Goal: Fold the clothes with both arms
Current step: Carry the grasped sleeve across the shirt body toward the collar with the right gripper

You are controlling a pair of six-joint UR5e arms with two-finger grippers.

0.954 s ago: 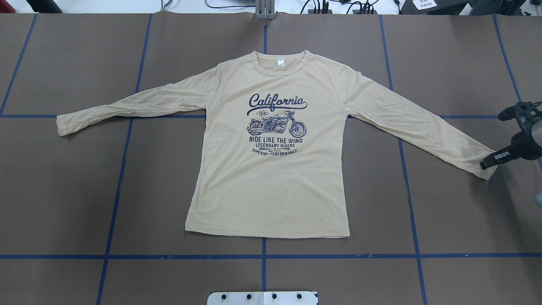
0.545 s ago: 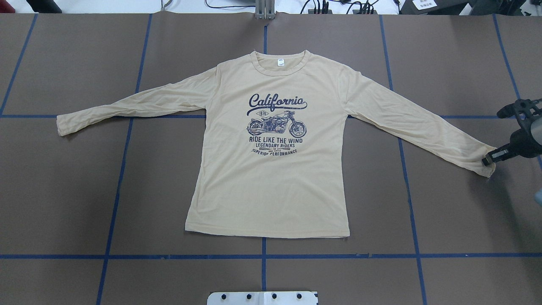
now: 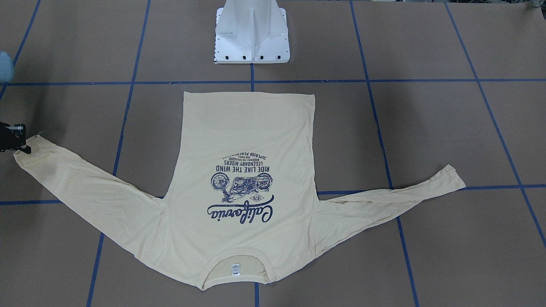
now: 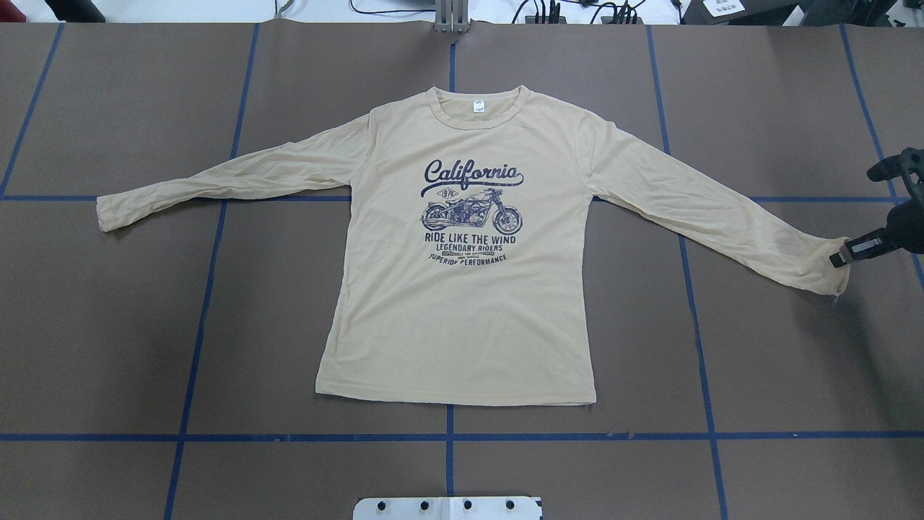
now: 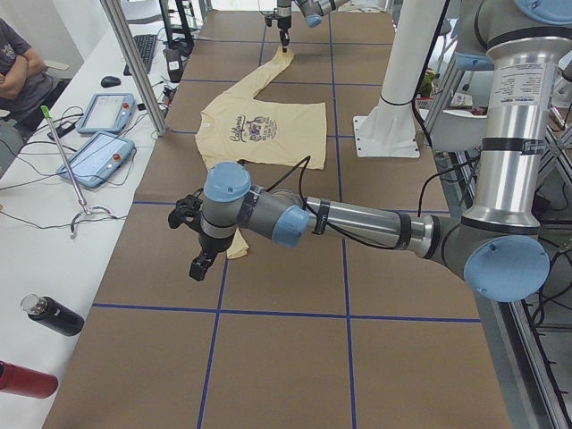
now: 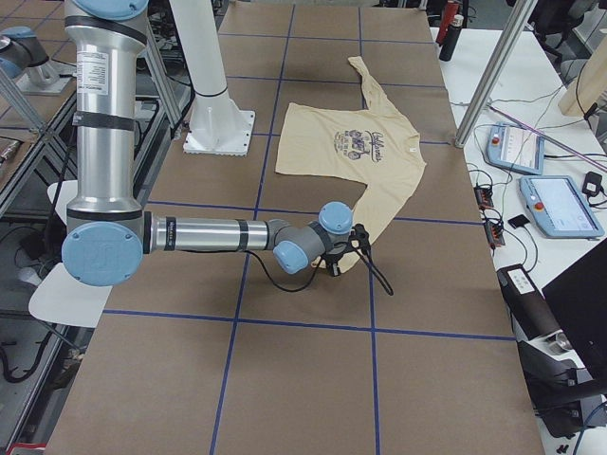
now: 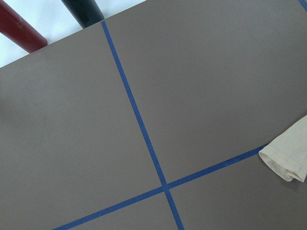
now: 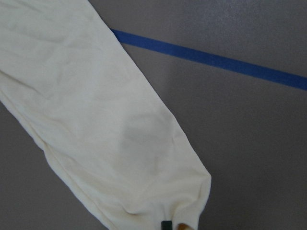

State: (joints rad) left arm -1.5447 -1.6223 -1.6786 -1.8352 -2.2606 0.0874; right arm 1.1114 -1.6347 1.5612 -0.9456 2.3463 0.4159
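Right hand [image 4: 838, 258] pinches the cuff [image 4: 819, 269] of the flat-spread shirt [image 4: 462, 332].

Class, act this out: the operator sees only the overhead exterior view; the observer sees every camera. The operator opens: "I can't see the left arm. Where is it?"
Observer: Exterior left shows the left arm reaching over the table, its left end effector hanging beside the left sleeve cuff of the long-sleeved shirt.
Operator: Gripping it?
Observer: The left wrist view shows that cuff lying on the table, no fingers on it.
Operator: Anything beyond that table end?
Observer: A black bottle and a red bottle lie on the white bench.
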